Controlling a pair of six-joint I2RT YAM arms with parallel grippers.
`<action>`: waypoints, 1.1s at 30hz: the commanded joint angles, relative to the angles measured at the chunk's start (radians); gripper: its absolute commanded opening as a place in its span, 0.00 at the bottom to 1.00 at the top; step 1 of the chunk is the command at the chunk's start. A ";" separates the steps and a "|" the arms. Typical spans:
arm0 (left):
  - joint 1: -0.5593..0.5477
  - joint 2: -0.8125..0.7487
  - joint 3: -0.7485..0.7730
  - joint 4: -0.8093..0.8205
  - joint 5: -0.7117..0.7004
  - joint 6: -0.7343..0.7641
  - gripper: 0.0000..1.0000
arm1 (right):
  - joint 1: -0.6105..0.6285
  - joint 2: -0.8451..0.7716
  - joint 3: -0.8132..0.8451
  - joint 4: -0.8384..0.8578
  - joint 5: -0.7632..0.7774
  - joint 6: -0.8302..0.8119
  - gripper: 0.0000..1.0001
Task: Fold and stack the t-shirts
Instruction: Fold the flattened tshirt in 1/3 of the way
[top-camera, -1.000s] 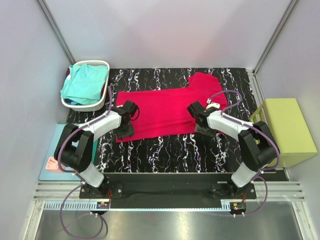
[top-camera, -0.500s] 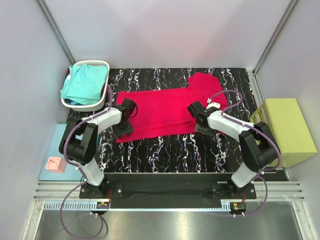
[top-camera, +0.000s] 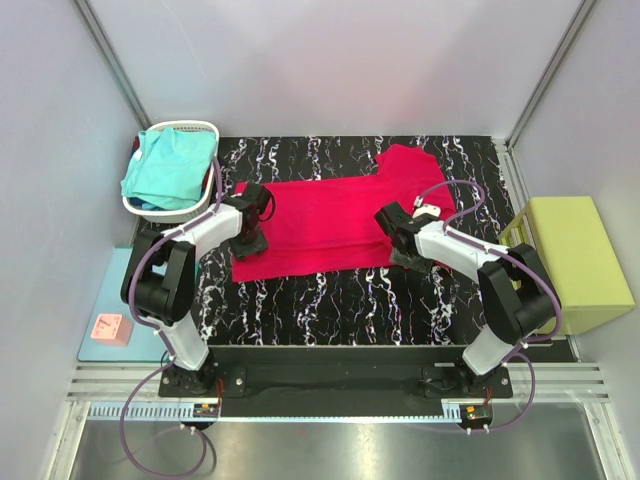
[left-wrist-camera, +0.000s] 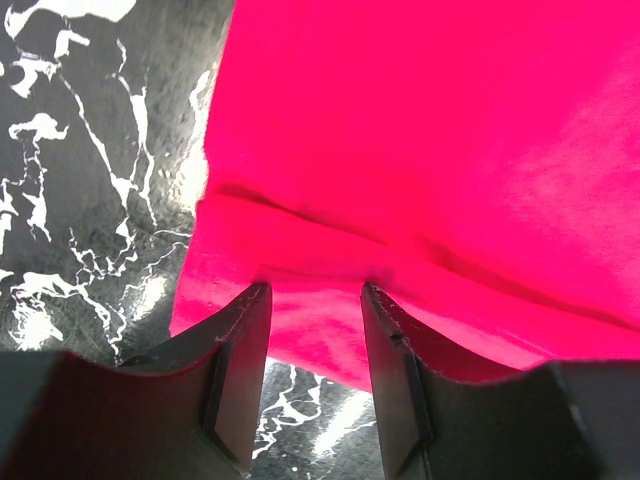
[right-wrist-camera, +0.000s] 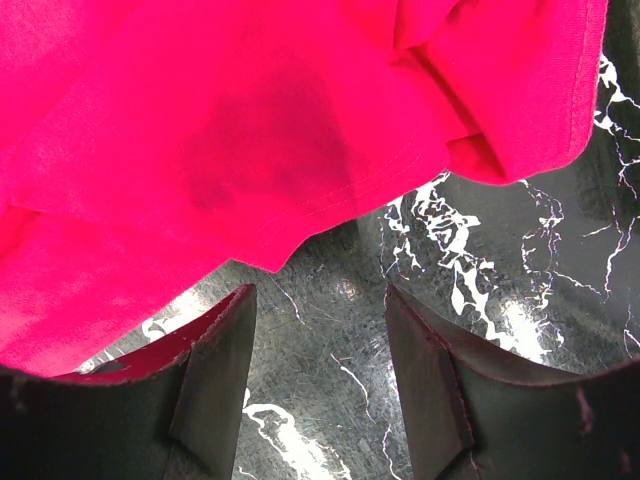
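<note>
Covering the marbled desk (top-camera: 330, 300), the crimson t-shirt (top-camera: 330, 215) lies spread at centre. The turquoise t-shirt (top-camera: 170, 170) sits heaped in a white basket (top-camera: 182, 125) at 10 o'clock. The left tool (left-wrist-camera: 315, 290), spread, seemingly touches the crimson shirt's 8 o'clock corner. The right tool (right-wrist-camera: 320, 295), spread and empty, hovers at its 4 o'clock edge.
</note>
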 joint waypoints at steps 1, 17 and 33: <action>0.004 -0.003 0.039 0.006 -0.011 0.005 0.45 | -0.004 -0.012 0.024 0.007 0.020 -0.004 0.62; 0.078 0.097 0.171 -0.003 -0.026 0.023 0.45 | -0.004 -0.018 0.024 0.011 0.020 -0.024 0.61; 0.029 -0.067 -0.002 0.038 -0.015 0.011 0.44 | -0.004 -0.066 0.009 0.021 0.036 -0.049 0.61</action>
